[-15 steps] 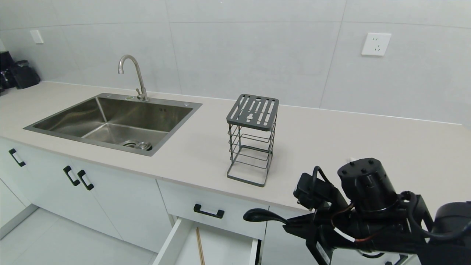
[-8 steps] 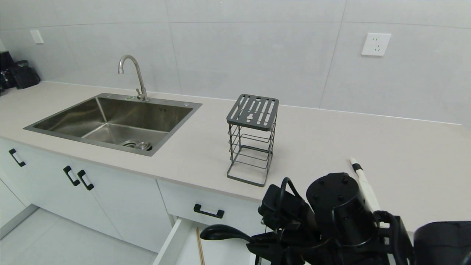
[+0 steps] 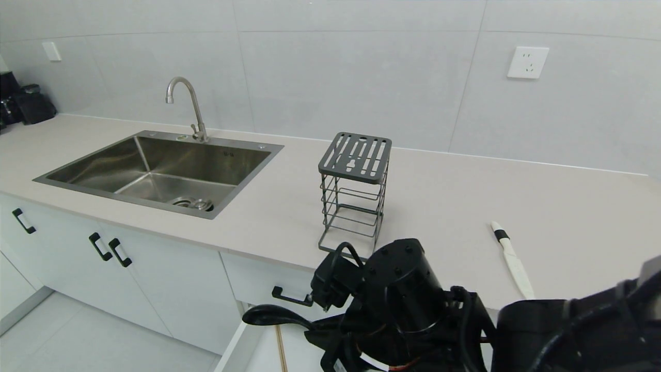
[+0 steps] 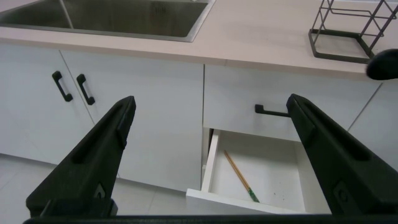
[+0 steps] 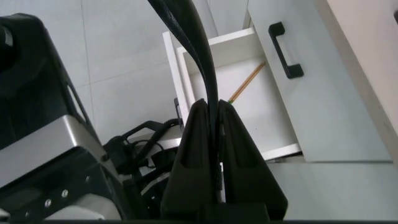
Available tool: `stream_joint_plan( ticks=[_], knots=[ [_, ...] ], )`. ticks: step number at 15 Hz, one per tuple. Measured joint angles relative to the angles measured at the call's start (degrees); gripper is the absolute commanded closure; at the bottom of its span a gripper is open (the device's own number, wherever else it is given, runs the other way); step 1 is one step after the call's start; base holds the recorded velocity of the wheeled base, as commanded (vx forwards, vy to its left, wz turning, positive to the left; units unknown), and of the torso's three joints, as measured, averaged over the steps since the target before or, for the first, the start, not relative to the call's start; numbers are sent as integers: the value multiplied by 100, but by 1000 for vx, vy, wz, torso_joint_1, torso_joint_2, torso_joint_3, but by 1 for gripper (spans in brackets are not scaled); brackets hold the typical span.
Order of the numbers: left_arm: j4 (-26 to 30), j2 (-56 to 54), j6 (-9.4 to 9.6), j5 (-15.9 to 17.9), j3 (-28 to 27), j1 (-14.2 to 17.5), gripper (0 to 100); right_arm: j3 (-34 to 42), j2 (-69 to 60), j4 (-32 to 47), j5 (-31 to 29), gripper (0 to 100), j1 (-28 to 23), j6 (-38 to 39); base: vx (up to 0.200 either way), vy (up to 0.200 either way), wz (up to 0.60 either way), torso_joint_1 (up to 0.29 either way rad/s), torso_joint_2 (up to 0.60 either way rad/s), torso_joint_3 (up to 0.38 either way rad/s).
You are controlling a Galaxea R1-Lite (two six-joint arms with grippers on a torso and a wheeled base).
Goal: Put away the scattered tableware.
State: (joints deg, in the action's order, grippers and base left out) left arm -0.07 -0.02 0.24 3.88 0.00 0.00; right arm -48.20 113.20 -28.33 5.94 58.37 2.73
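Observation:
My right gripper (image 5: 214,115) is shut on the handle of a black spoon (image 5: 198,50). In the head view the spoon (image 3: 268,315) sticks out to the left of the right gripper (image 3: 324,333), in front of the counter and over the open drawer (image 3: 242,343). The drawer (image 5: 273,118) holds a pair of wooden chopsticks (image 5: 246,81). A white knife (image 3: 511,256) lies on the counter at the right. My left gripper (image 4: 211,168) hangs open and empty, out in front of the drawer (image 4: 214,162), where the chopsticks show again.
A dark wire rack (image 3: 353,196) stands mid-counter near the front edge. The steel sink (image 3: 155,170) with its tap is to the left. A shut drawer with a black handle (image 3: 292,297) sits above the open one, and cabinet doors (image 3: 103,248) lie to the left.
My right arm has swung left and a little down with the spoon, from beside the counter's right part to over the open drawer. The knife is now uncovered.

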Motion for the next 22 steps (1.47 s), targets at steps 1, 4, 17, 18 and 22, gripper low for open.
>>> stream_joint_plan(
  ticks=[1, 4, 17, 18, 22],
  knots=[
    [0, 0, 2, -2, 0, 0, 0, -155, 185, 12, -6, 100, 1, 0, 0, 0, 0, 0, 0, 0],
    [0, 0, 2, -2, 0, 0, 0, -458, 628, 9, 27, 100, -7, 0, 0, 0, 0, 0, 0, 0],
    [0, 0, 0, 0, 0, 0, 0, -1353, 1482, 283, 354, 100, -7, -585, 0, 0, 0, -33, 63, 32],
    [2, 0, 2, 0, 0, 0, 0, -1340, 1502, 294, 354, 100, -2, -625, 0, 0, 0, -237, 461, 222],
    [0, 0, 0, 0, 0, 0, 0, -1307, 1527, 296, 356, 100, -2, -640, 0, 0, 0, -255, 507, 245]
  ],
)
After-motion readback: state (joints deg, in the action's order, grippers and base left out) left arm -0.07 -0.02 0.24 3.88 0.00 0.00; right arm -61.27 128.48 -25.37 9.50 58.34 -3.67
